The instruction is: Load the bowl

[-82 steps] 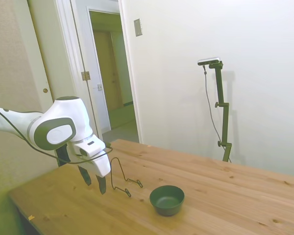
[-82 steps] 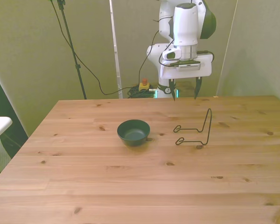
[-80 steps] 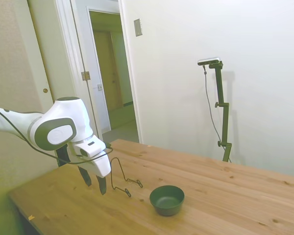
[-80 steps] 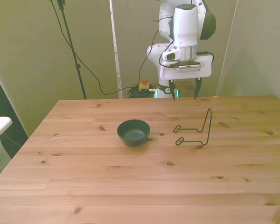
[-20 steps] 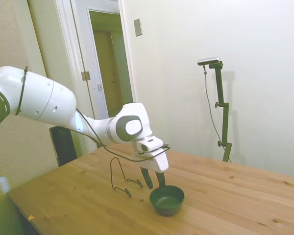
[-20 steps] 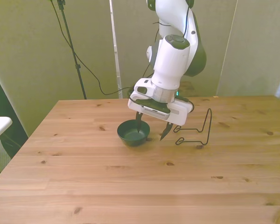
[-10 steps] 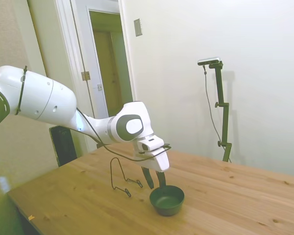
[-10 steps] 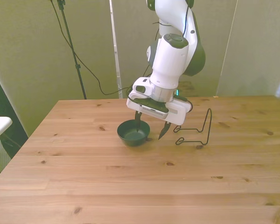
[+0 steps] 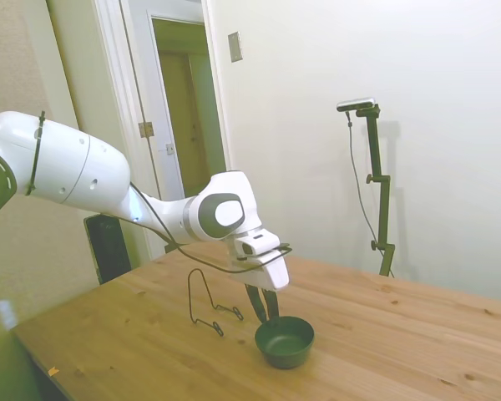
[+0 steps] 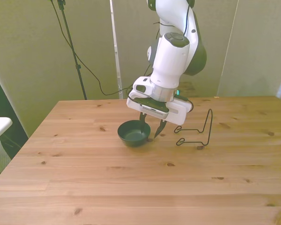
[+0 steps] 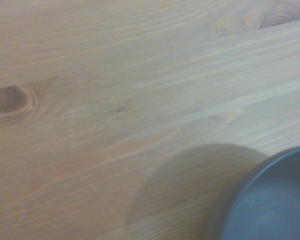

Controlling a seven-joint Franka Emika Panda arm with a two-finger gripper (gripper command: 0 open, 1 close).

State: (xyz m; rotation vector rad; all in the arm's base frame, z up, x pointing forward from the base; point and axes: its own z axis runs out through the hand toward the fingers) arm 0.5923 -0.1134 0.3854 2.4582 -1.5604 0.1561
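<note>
Now our gripper [image 10: 152, 131] has drawn its fingers narrower than a moment ago, straddling the bowl's [image 10: 134, 132] right rim, readying the lift toward the wire rack [image 10: 196, 131]

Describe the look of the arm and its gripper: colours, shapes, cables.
The arm is glossy white, built of rounded bulbous segments with dark grey caps at the joints. A thin black cable loops along it down to the wrist. The gripper has a flat, wide white body with a dark underside and two slim, dark, tapering fingers.
</note>
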